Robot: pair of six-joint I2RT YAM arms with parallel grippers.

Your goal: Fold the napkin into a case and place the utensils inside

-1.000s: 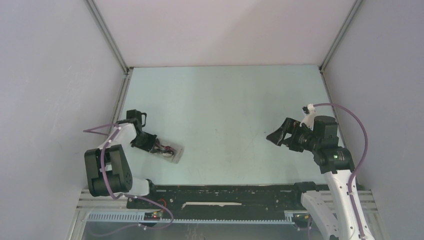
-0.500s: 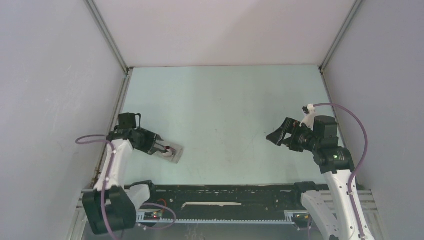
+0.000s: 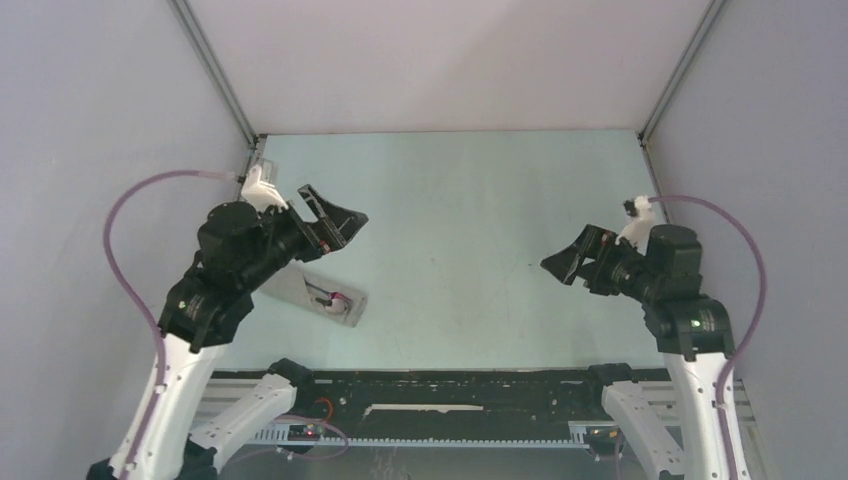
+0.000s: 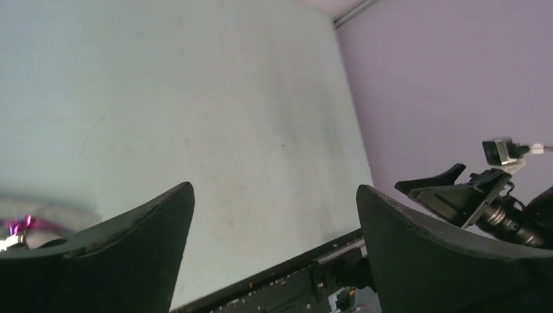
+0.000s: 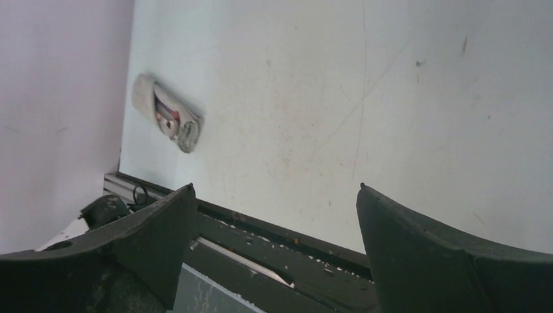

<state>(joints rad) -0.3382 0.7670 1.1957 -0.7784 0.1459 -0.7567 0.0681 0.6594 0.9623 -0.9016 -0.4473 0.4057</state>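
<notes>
Looking from above, you have the case [image 3: 300, 288] lying at the table's [image 3: 450, 200] left near side, with the utensils [image 3: 332, 296] tucked inside and a pinkish bit showing. Your left gripper [image 3: 338, 222] hangs over its far side, jaws wide and empty. Your right gripper [image 3: 562, 258] hovers well to the right, jaws equally spread, holding nothing.

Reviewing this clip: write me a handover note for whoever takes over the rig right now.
Left gripper: open, empty, hanging above the table beside the case.
Right gripper: open, empty, over the right side.
Case: folded, lying near the front left edge, with the utensils tucked inside and their ends showing at its mouth.
Done: fold and insertion, as far as visible.
Left: seemingly nothing; perhaps park the arms.
</notes>
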